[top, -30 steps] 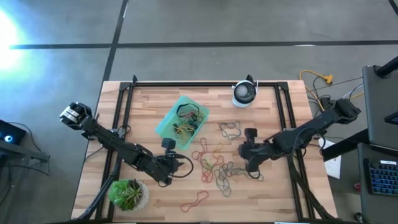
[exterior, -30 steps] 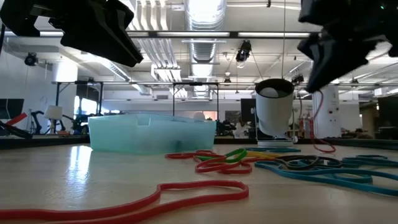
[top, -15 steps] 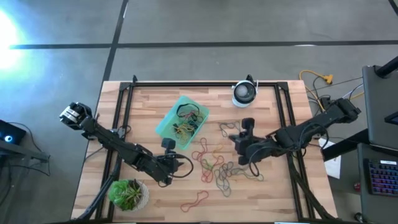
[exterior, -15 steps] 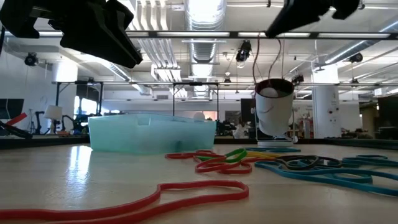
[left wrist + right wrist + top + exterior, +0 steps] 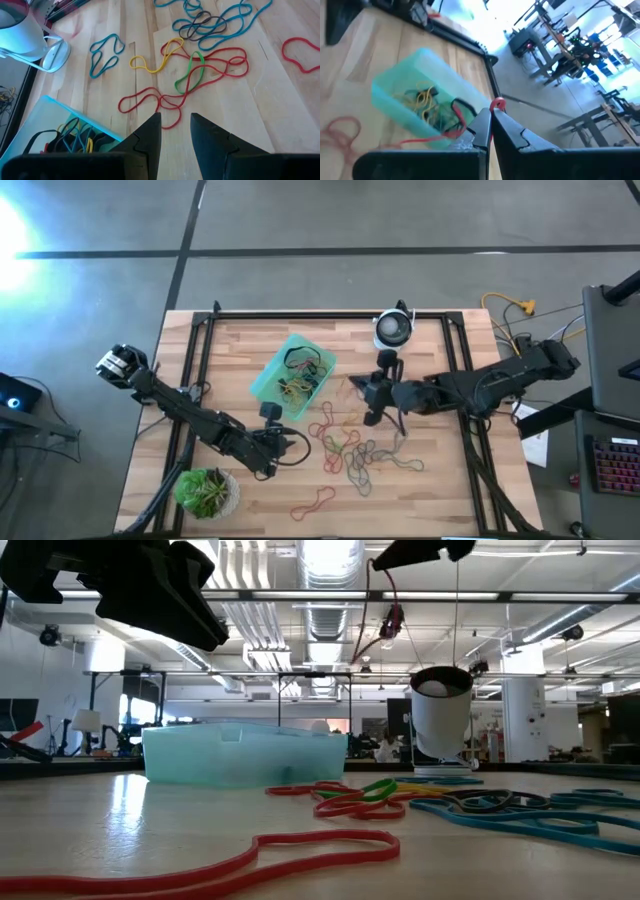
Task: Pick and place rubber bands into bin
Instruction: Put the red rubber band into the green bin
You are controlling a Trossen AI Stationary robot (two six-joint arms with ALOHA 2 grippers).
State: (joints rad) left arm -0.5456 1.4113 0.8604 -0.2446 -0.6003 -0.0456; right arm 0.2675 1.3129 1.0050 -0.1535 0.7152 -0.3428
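Note:
Several bands lie in the teal bin, which stands left of the loose rubber bands spread flat mid-table. My right gripper is raised between the pile and the bin, shut on a red rubber band. My left gripper hovers open near the bin's near corner, touching nothing. One red band lies alone by the near edge. My right gripper pinches the red rubber band between its two fingers. A small loop pokes out past the fingertips. The rest hangs slack below the gripper, clear of the table in the low view.
A white-and-black round device stands at the far edge behind the pile. A potted green plant sits at the near left corner. Black rails run along the table's left, right and far sides.
My right gripper has risen and moved toward the table's left and far side, toward the bin, staying shut. The red band has come up with it, off the pile, and now hangs in the air.

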